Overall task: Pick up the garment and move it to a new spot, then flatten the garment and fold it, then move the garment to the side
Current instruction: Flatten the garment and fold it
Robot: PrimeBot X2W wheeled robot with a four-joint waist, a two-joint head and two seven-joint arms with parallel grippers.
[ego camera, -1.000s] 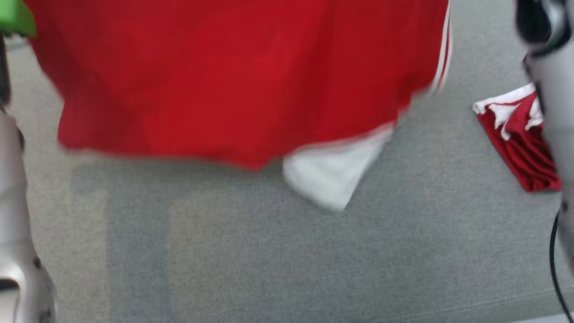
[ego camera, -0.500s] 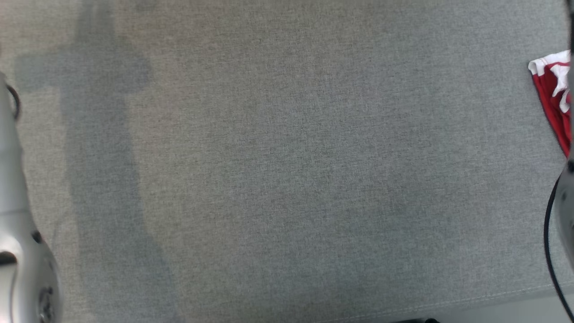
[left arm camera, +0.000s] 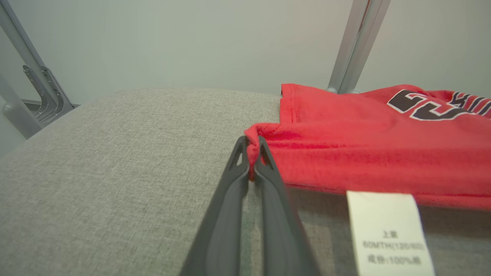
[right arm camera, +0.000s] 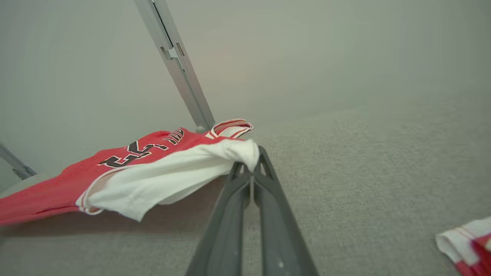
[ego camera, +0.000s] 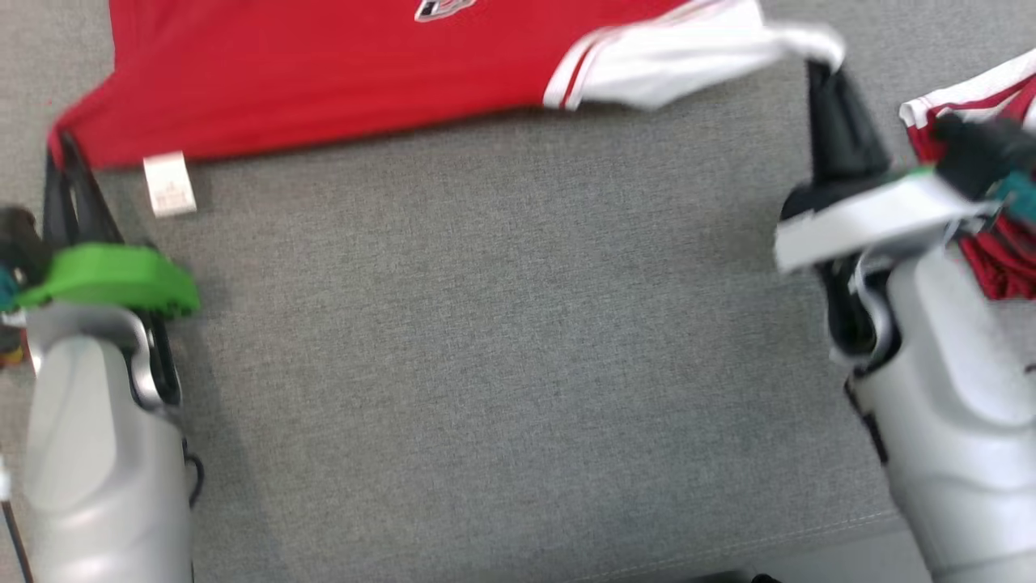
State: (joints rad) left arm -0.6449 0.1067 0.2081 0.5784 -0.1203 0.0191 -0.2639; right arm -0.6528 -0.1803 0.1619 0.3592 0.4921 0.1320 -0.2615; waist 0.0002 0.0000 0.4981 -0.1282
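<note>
L tool (ego camera: 58,150) clamps red-and-white jersey garment (ego camera: 324,73) at hem, 10 o'clock; R tool (ego camera: 817,71) pinches its white corner, 1 o'clock.

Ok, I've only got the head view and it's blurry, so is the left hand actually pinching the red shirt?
Observer: Yes. The left wrist view shows the left hand shut on a bunched red corner of the shirt.
Operator: And the right hand?
Observer: The right hand is shut on the tip of the white sleeve, which is lifted off the cushion.
Operator: Anything behind the shirt?
Observer: A metal post rises at the cushion's far edge, just past the shirt.
</note>
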